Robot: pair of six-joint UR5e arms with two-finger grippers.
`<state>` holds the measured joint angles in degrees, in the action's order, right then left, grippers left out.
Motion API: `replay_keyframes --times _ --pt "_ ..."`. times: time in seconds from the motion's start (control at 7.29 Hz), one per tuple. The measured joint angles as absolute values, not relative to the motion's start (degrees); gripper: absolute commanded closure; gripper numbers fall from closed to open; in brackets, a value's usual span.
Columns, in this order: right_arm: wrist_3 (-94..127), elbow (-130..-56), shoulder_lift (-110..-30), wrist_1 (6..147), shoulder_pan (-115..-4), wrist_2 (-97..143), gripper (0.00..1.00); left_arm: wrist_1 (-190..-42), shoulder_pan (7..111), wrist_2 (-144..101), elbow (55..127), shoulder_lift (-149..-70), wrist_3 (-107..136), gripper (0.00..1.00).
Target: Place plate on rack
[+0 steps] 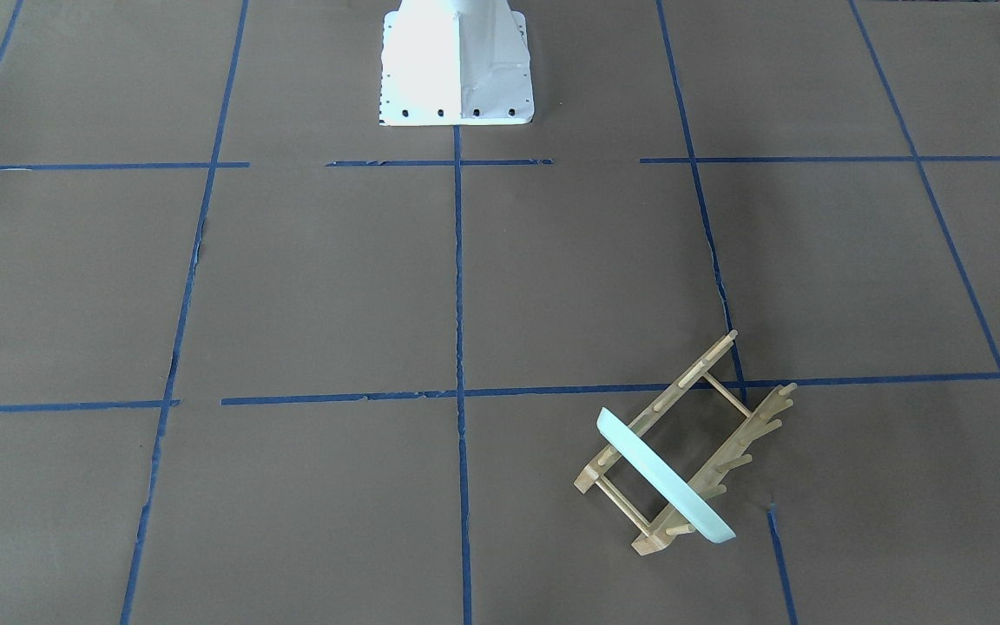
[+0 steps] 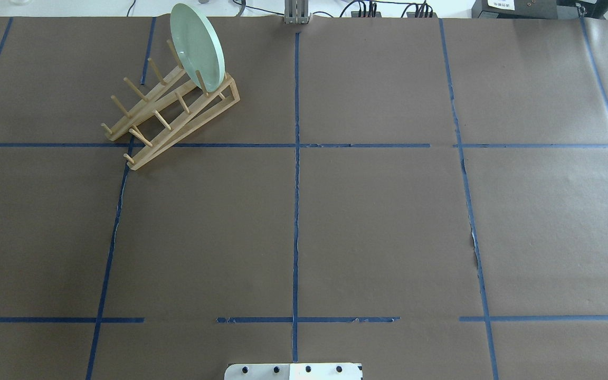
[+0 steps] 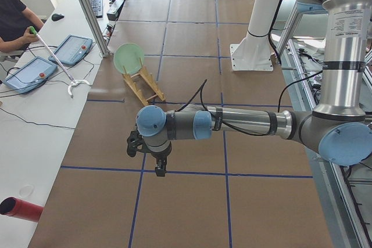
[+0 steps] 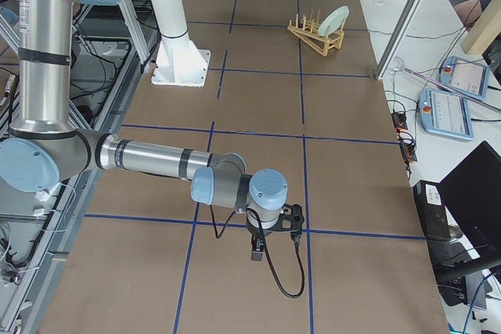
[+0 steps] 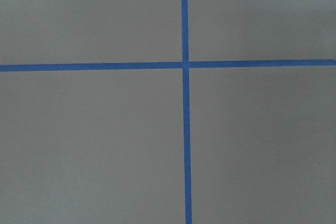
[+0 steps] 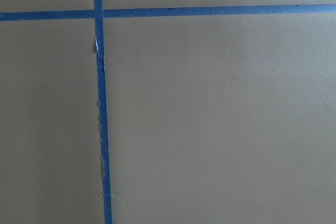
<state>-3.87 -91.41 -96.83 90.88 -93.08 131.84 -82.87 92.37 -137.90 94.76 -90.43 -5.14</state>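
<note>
The pale mint-green plate (image 2: 197, 45) stands on edge between the pegs at the far end of the light-wood rack (image 2: 169, 113), on the table's far left. Both also show in the front-facing view, plate (image 1: 665, 476) and rack (image 1: 708, 408). The left gripper (image 3: 160, 169) hangs over the table's left end, far from the rack (image 3: 144, 85), with nothing seen in it. The right gripper (image 4: 257, 254) hangs over the table's right end. Each shows only in a side view, so I cannot tell whether it is open or shut. The wrist views show only brown paper and blue tape.
The white robot base (image 1: 457, 61) stands at the table's near edge. Blue tape lines (image 2: 296, 158) grid the brown paper. An operator (image 3: 14, 21) sits past the far side with tablets (image 3: 29, 72). A red cylinder (image 3: 20, 209) lies on the side bench.
</note>
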Motion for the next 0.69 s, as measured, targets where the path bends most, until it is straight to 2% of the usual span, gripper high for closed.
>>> replay_keyframes --times 0.69 --pt "-3.9 -91.4 -96.8 90.9 -93.1 131.8 0.0 -83.2 92.4 -134.3 94.5 -90.8 -5.3 0.0"
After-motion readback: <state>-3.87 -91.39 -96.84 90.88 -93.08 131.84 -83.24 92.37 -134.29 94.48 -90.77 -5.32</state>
